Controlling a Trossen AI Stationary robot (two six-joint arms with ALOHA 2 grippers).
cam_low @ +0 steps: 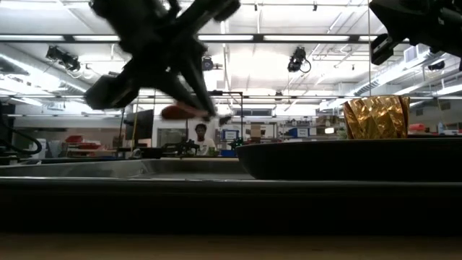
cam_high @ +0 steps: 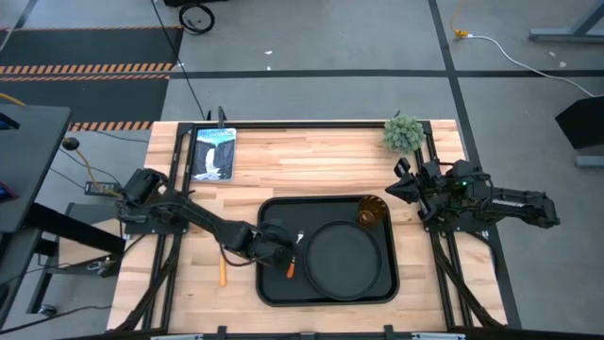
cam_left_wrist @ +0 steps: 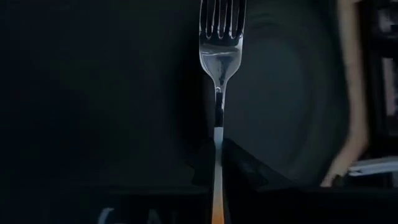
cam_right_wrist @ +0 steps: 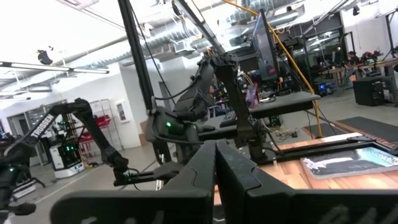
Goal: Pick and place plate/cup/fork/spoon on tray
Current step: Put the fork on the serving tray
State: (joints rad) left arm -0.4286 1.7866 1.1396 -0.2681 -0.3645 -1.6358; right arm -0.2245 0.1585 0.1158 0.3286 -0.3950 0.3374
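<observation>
My left gripper [cam_high: 283, 257] pinches fork [cam_left_wrist: 219, 68] by thin handle over tray [cam_high: 326, 297]; could swivel, clip plate [cam_high: 344, 260] rim. Right gripper [cam_high: 408, 192] pressed together, parked.

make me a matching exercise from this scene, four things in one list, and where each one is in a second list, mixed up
Things:
1. plate
2. cup
3. fork
4. spoon

Places:
A. on the bare wood table, left of the tray
B. held in the left gripper, above the tray's left part
C. lying in the tray, right of centre
D. standing in the tray's far right corner

Pairs: 1-C, 2-D, 3-B, 4-A

The right gripper waits beyond the tray's right edge, holding nothing.
</observation>
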